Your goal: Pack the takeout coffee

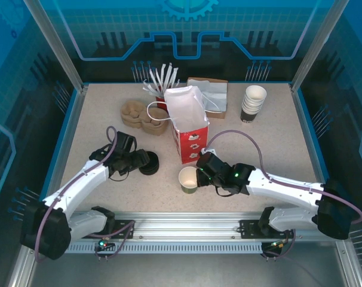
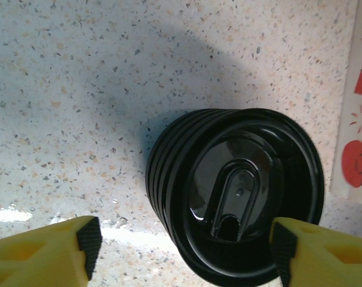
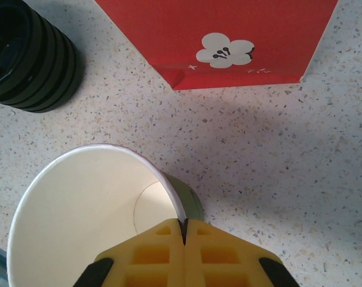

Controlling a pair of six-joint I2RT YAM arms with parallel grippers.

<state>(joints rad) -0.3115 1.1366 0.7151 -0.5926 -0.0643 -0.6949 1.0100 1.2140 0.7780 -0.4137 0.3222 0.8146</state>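
The takeout coffee cup (image 1: pixel 188 179) stands upright and open-mouthed on the speckled table (image 1: pixel 261 149). It is a small paper cup with a thin white rim and a cream inside (the bottom seam shows in the right wrist view), and its outer wall is olive-green. It sits just in front of the red paper bag (image 1: pixel 190 141), right of the black lid stack (image 1: pixel 150 162) and apart from both. The right gripper (image 3: pixel 183 230) pinches its near rim.

Lids: black stack (image 2: pixel 235 203), mid-frame, ribbed edges showing on the left side, glossy top lid with an oval sip recess.
Left gripper (image 2: pixel 186 246): jaws apart, straddling the stack's near side.
Fingers (image 2: pixel 49 254): yellow with black pads; left pad clear of the stack, right pad at the top lid's rim, contact unclear.
Table (image 2: pixel 79 72): speckled, shadow around the stack, glare patch lower left.
Bag (image 2: pixel 359 119): white with red print, at the right edge, just beside the stack.
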